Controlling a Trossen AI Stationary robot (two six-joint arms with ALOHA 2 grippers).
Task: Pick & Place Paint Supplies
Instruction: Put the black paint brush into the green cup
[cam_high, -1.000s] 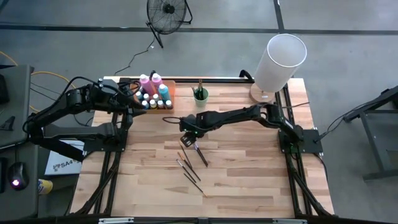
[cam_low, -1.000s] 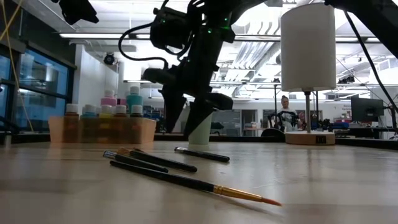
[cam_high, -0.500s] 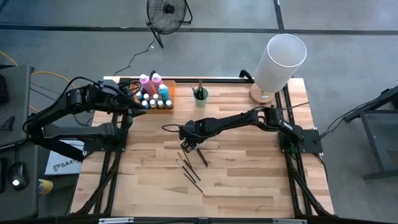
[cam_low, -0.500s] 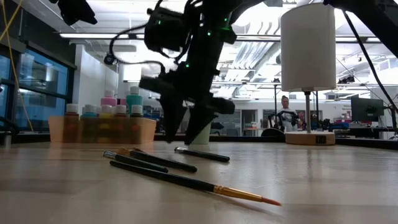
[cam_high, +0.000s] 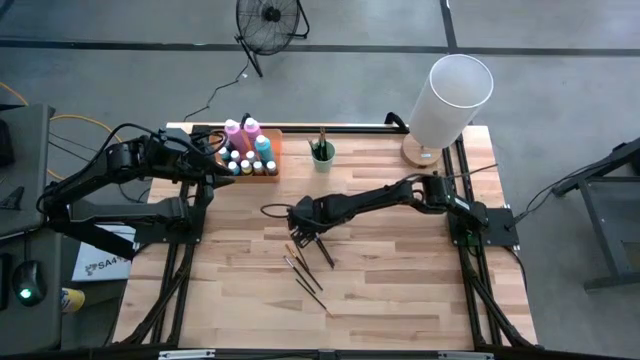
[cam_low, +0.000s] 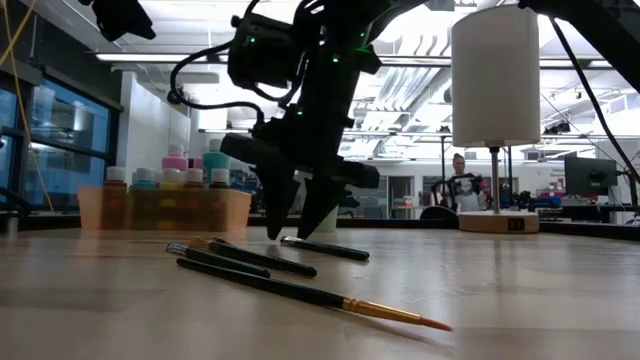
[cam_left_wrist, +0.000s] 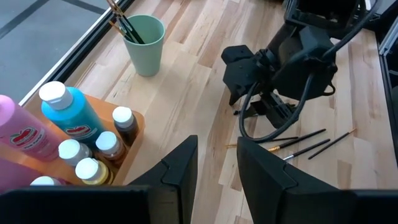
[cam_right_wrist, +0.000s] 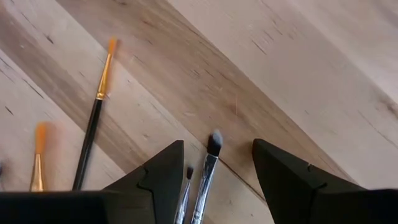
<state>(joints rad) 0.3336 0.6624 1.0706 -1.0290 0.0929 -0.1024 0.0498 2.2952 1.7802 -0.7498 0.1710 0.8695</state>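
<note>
Several thin dark-handled brushes (cam_high: 305, 265) lie flat on the wooden table near its middle; they also show in the low view (cam_low: 260, 262). My right gripper (cam_high: 307, 232) is open, pointing down, low over their far end (cam_low: 290, 236). In the right wrist view two brush heads (cam_right_wrist: 210, 163) lie between its fingers. Small paint bottles and taller pink and blue bottles (cam_high: 245, 148) stand in the orange tray (cam_high: 274, 166). My left gripper (cam_left_wrist: 216, 163) is open and empty beside the tray (cam_high: 215, 162).
A green cup (cam_high: 321, 153) holding a few brushes stands at the far middle, right of the tray. A tall white cylinder on a wooden base (cam_high: 450, 95) stands at the far right corner. Bare wood lies toward the near edge and right side.
My right gripper has gone down toward the brushes on the table and a little toward the near edge, staying open. The brushes lie where they were.
</note>
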